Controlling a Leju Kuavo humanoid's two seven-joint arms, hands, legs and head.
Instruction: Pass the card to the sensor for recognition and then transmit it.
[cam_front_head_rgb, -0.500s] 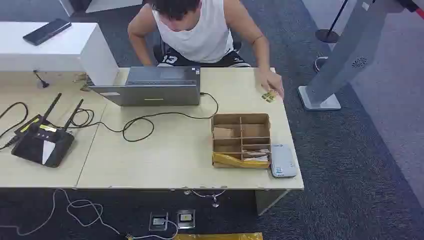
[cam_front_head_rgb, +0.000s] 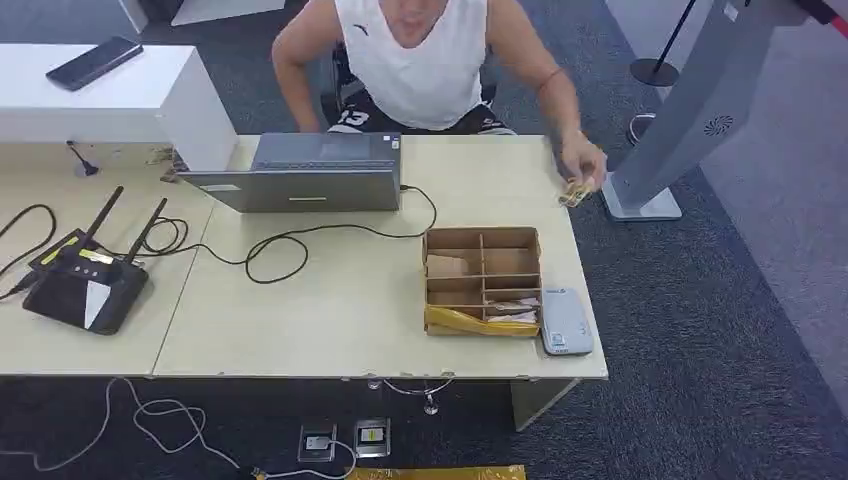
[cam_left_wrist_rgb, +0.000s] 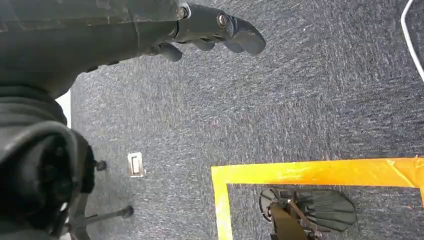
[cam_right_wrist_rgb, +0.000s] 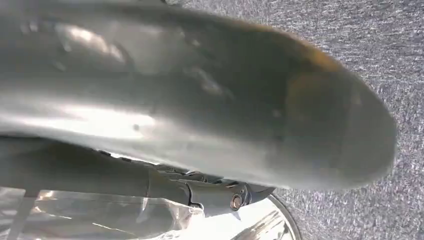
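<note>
overhead, the head view shows a person's hand (cam_front_head_rgb: 583, 165) holding a small yellowish card (cam_front_head_rgb: 573, 194), blurred, just past the far right corner of the desk (cam_front_head_rgb: 350, 310), well beyond the cardboard box (cam_front_head_rgb: 482, 280) and the white sensor (cam_front_head_rgb: 566, 321) beside it. meanwhile the left wrist view shows the left hand (cam_left_wrist_rgb: 210, 30) over dark carpet, fingers loosely apart, holding nothing; the right hand's (cam_right_wrist_rgb: 220, 195) state cannot be told.
</note>
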